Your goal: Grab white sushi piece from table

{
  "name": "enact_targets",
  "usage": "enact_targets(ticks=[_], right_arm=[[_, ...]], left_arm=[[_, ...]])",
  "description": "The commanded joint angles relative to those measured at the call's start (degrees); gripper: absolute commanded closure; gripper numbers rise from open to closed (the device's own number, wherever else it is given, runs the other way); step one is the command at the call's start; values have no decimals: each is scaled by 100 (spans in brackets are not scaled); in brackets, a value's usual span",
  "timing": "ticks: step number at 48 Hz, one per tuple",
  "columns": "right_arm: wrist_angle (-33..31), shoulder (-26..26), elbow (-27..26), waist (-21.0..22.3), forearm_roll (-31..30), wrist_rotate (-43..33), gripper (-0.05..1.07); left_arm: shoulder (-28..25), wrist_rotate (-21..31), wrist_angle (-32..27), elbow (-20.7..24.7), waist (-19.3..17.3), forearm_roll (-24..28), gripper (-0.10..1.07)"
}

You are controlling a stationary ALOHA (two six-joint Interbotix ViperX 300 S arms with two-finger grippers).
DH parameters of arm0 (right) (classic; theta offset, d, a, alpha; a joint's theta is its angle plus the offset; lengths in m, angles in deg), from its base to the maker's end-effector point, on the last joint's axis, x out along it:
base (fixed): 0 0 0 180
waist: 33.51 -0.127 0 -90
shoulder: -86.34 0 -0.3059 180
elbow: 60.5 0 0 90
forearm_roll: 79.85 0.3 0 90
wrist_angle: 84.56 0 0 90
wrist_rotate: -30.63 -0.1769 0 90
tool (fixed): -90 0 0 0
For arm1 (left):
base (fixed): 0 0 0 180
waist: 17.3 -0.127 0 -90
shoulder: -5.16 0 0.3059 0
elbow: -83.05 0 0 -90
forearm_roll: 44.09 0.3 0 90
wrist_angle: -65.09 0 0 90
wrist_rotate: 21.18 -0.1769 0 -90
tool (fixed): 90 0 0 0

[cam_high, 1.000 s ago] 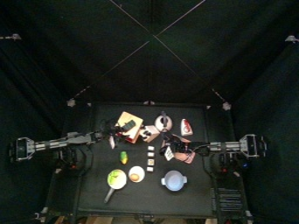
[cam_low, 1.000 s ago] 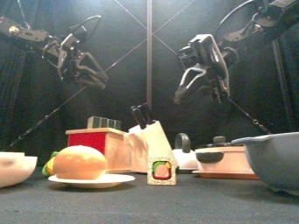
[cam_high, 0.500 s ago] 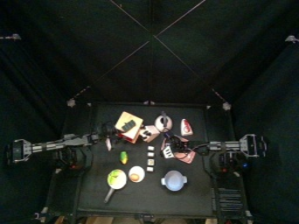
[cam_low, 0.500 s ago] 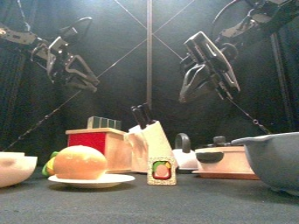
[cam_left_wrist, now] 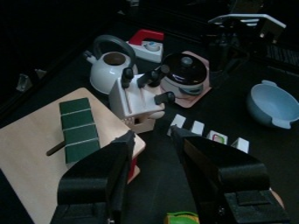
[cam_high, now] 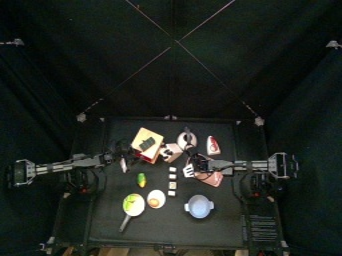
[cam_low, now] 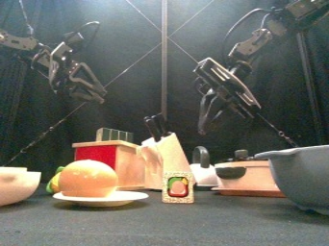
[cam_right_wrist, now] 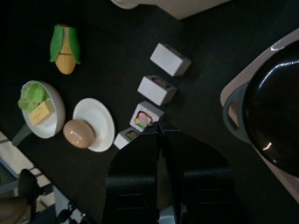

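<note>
Two changes for you: the right gripper has come down slightly over the right-middle of the table, jaws a narrow empty slit, while the left gripper hangs wide open near the left edge. You're lined up, but there's no grab yet, and the white sushi piece sits untouched in the mid-table row. Toward the front edge, the plate holds orange food and the blue bowl looks empty.
</note>
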Motion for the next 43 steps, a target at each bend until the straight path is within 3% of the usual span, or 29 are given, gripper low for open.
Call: enact_targets(ticks=[1,21,27,37,43], right_arm=[[18,-105,-246,-18,-413,-308,67],[-26,-694,-536,-167,-1652,-1564,30],[-308,-791,-650,-264,-2083,-2013,22],[-1230,-870,-870,-598,-2575,-2725,18],[-1415,-1046,-967,-773,-2909,-3199,18]], left_arm=[[9,0,53,70,9,-18,19],[9,9,53,44,0,-18,19],[9,9,53,35,0,-18,19],[0,9,53,26,0,-18,19],[9,9,53,18,0,-18,19]])
